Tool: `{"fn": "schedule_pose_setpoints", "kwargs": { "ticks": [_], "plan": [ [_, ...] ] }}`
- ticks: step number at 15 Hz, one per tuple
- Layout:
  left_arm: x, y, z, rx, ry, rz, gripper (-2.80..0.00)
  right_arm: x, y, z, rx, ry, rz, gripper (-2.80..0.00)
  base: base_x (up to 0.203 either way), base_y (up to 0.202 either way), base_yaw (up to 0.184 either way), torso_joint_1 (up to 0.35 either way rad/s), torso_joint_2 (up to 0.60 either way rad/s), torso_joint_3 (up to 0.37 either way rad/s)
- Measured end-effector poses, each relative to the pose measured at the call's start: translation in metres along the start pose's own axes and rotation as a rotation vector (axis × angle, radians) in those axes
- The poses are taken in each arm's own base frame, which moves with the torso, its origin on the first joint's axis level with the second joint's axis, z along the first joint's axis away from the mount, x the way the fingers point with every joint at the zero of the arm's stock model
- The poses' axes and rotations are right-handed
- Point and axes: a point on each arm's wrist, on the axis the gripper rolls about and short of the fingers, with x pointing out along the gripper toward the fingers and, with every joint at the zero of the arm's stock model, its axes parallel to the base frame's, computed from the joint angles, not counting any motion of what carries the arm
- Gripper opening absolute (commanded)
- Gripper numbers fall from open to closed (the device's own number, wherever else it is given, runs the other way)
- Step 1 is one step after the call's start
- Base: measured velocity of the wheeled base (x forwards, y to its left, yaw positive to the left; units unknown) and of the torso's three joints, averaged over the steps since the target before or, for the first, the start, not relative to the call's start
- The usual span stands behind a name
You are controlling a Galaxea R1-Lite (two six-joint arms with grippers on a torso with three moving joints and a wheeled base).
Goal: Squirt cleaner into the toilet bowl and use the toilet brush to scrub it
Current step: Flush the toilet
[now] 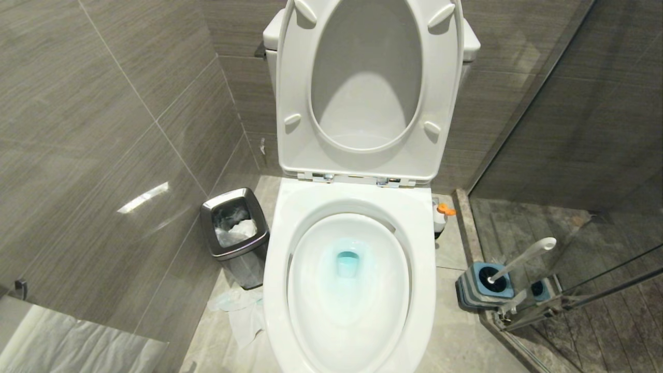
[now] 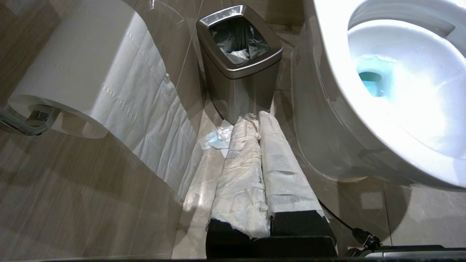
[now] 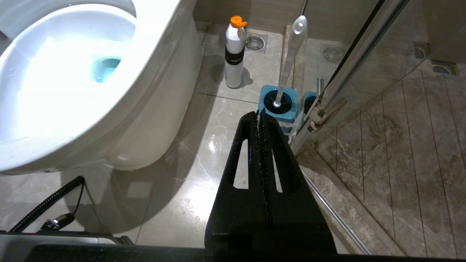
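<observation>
While both arms hung parked low at either side, out of the head view, the toilet bowl [image 1: 352, 290] stood at the centre with its seat and lid [image 1: 369, 88] raised upright against the tank, the basin open and the water at its drain tinted teal-blue.

Left side: a steel bin [image 1: 235, 228] with a dark liner and crumpled tissue inside stood on the floor just beside the bowl, against the tiled wall. Scraps of tissue [image 1: 241, 308] lay on the floor in front of the bin. A paper roll [image 2: 78, 69] hung on a wall holder, its loose tail trailing down. The left gripper [image 2: 259, 120] pointed toward the bin, its two fingers wrapped in white paper, pressed together and holding nothing.

Right side: the cleaner bottle [image 3: 234, 54] stood upright on the floor close to the bowl's rear corner, orange cap on top. Nearby, the toilet brush [image 3: 290, 54] sat in its blue holder [image 1: 479, 285], handle leaning, beside the metal frame of a glass shower door [image 3: 358, 54]. Two floor drains [image 3: 255, 42] lay beyond. The right gripper [image 3: 260, 114] pointed at the holder, black fingers closed against each other, empty.
</observation>
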Motion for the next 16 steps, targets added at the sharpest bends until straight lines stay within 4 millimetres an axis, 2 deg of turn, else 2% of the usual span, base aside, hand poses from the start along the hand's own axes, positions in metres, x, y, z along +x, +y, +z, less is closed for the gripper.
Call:
{"fn": "schedule_pose_setpoints", "kwargs": {
  "ticks": [16],
  "plan": [
    [0.0000,0.0000,0.0000,0.009,0.000,0.000,-2.80,0.0000,0.0000,0.0000,0.000,0.000,0.001,-2.80,0.000,0.000,0.000,0.000,0.00,0.000]
  ]
}}
